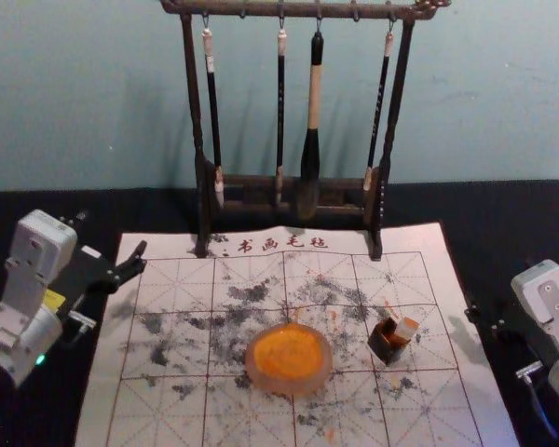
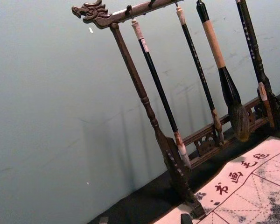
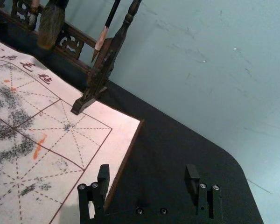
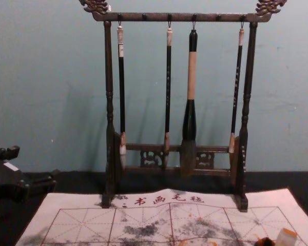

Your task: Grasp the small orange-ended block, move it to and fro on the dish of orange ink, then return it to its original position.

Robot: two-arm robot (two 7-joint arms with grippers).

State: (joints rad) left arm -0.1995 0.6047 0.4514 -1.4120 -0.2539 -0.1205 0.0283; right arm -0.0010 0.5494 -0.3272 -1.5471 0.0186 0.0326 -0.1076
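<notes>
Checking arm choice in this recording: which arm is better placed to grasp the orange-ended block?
Right, I'd judge: the block sits to the right of the ink dish, nearer the open right gripper; the left gripper is farther away, beyond the dish's left side.

The left arm (image 1: pixel 19 321) reaches forward to the left of the ink dish (image 1: pixel 289 380), its gripper (image 1: pixel 113 234) farther forward than the dish, with its two dark fingers spread wide. The right arm (image 1: pixel 548 296) extends well to the right of the dish, a blue light glowing on it. Its gripper (image 3: pixel 147 175) is open too, the black fingers parted and holding nothing between them.
</notes>
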